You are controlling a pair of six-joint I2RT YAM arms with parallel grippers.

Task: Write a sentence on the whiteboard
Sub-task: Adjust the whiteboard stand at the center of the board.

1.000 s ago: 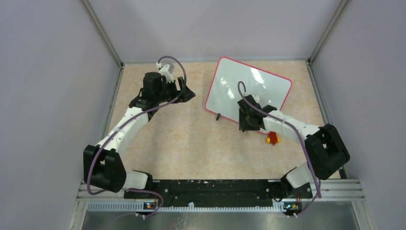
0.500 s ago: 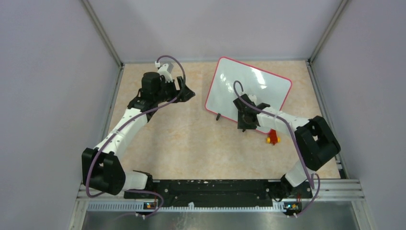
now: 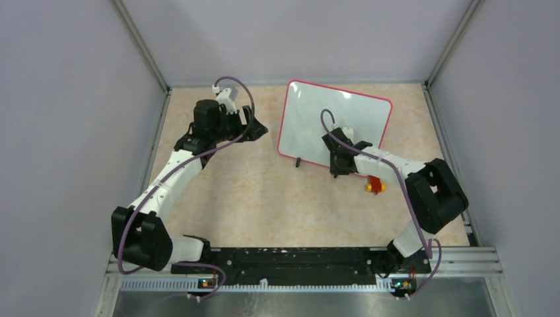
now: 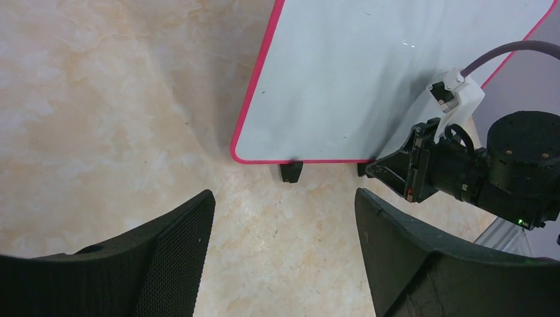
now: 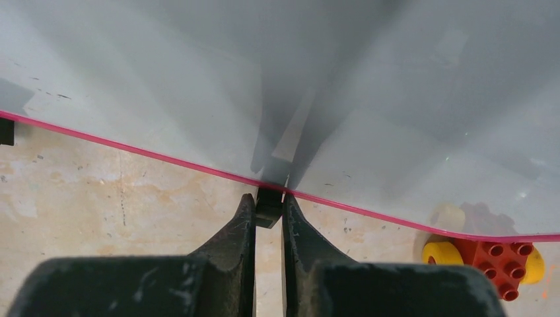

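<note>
The whiteboard (image 3: 330,122) has a white face and a thin red-pink frame, and it leans at the back of the table on black feet. My right gripper (image 3: 339,166) is at its near edge. In the right wrist view the right gripper (image 5: 269,198) is shut on one black foot (image 5: 269,211) just under the frame. My left gripper (image 3: 259,129) hovers to the left of the board, open and holding nothing (image 4: 284,251). The other black foot (image 4: 290,172) rests on the table. The sentence is out of view; the board face (image 4: 370,72) looks blank.
A small red and yellow toy brick (image 3: 374,185) lies on the table just right of my right gripper, partly under the board's edge (image 5: 489,256). Grey walls with metal rails enclose the marbled tabletop (image 3: 264,198) on three sides.
My right gripper has shut on the board's black foot. The whiteboard has swung and shifted to the left with it. The left arm has barely moved.
</note>
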